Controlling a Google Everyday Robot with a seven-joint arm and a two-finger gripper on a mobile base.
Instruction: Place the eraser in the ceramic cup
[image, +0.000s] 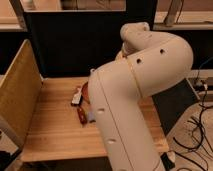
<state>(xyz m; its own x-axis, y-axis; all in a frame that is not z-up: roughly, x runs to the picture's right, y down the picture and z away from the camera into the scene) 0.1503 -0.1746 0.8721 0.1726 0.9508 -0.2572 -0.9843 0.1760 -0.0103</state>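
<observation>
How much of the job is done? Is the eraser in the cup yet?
Nothing looks done yet. The eraser lies on the table, just left of the cup, not inside it. The arm leans over the table and covers most of the cup. What is in hand is unclear, because the gripper is hidden behind the arm. Still left: grab the eraser, lift it and drop it in the cup.
</observation>
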